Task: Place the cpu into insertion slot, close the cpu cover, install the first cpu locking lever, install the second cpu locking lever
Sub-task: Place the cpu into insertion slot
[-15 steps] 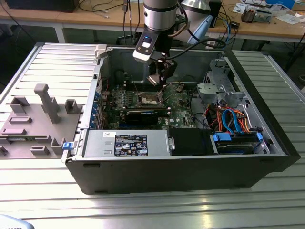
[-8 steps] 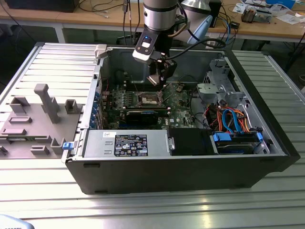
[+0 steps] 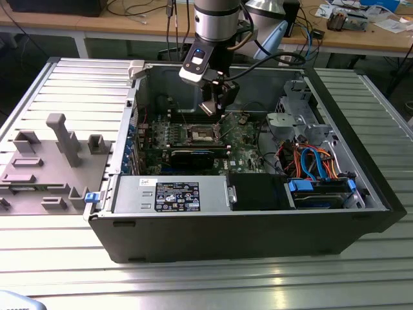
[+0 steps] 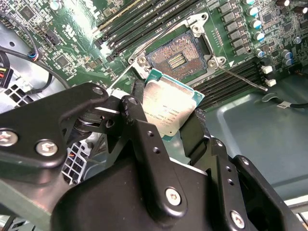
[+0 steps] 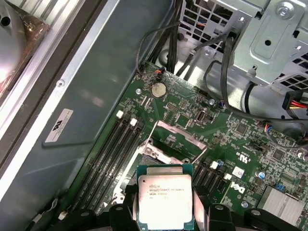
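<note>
Computer case (image 3: 258, 239): one cpu (image 4: 171, 106) between jaws

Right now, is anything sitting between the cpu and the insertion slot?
Nothing visible does. The gripper holds the cpu near the insertion slot, whose contacts lie bare in the second wrist view. The cpu cover stands swung open beside the recess, off its opening.
</note>
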`<state>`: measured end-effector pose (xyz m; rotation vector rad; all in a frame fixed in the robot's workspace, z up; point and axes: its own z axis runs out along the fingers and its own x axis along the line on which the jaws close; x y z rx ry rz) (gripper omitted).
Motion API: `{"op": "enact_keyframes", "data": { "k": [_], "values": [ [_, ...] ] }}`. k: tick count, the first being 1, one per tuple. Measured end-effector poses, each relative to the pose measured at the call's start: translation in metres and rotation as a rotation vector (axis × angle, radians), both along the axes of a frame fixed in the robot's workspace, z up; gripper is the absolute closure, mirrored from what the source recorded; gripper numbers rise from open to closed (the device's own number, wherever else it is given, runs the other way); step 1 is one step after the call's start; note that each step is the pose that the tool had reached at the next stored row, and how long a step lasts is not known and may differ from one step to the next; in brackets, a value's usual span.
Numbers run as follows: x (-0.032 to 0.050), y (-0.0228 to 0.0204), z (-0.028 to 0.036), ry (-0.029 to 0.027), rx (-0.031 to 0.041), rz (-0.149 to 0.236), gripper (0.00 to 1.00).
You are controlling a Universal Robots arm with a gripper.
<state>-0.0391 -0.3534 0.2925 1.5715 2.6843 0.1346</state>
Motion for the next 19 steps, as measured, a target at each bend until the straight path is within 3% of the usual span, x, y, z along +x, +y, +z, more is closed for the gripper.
{"op": "enact_keyframes", "data": {
  "k": [19],
  "values": [
    [0.0000,0.0000,-0.0001,0.0000,0.0000,-0.031,0.45]
  ]
}}
